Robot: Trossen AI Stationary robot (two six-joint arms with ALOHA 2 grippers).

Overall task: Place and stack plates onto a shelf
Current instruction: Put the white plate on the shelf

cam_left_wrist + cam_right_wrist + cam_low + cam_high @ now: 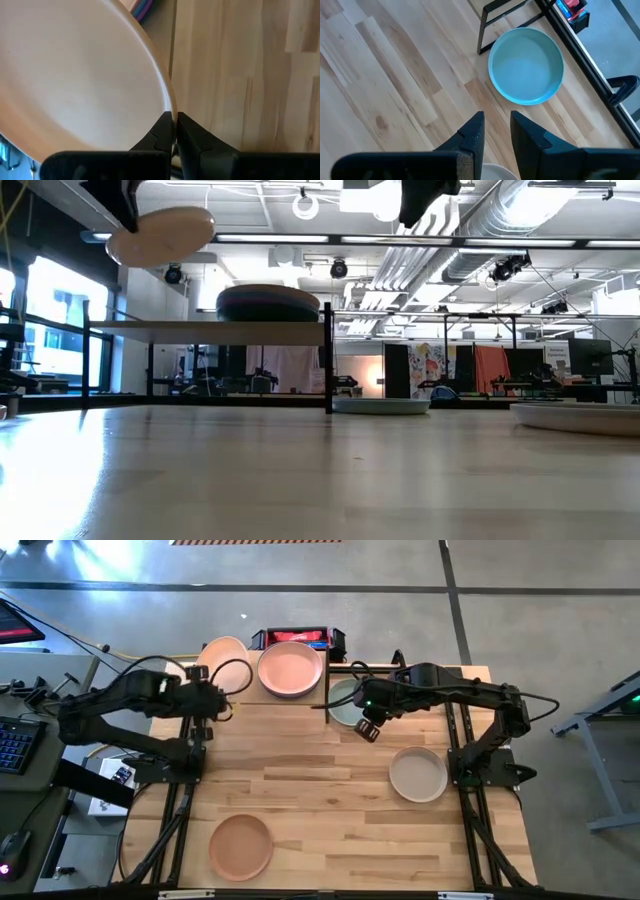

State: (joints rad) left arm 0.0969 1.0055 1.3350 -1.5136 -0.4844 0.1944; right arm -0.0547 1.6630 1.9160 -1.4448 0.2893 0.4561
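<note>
My left gripper point(213, 700) is shut on a peach plate point(222, 664) and holds it in the air over the left half of the shelf point(200, 330). On the shelf's right half a stack of plates point(268, 303) rests, with a salmon pink plate point(290, 670) on top. My right gripper point(493, 134) is open and hovers over the table, just near of a pale grey-green plate point(526, 65) that lies flat beside the shelf's right leg. A beige plate point(418, 773) and a terracotta plate point(240, 846) lie flat on the tabletop. My left gripper pinches the peach plate's rim point(171, 112) between its two fingers, at the side of the plate nearest the table's near edge. The fingers come down at a slant from the near side. The plate is lifted clear above the shelf and sits slightly tilted point(160, 235).
The shelf's black frame legs point(482, 30) stand on the far part of the table. A red and black object point(295, 637) sits beyond the far edge. Bare wood point(320, 800) lies between the beige and terracotta plates.
</note>
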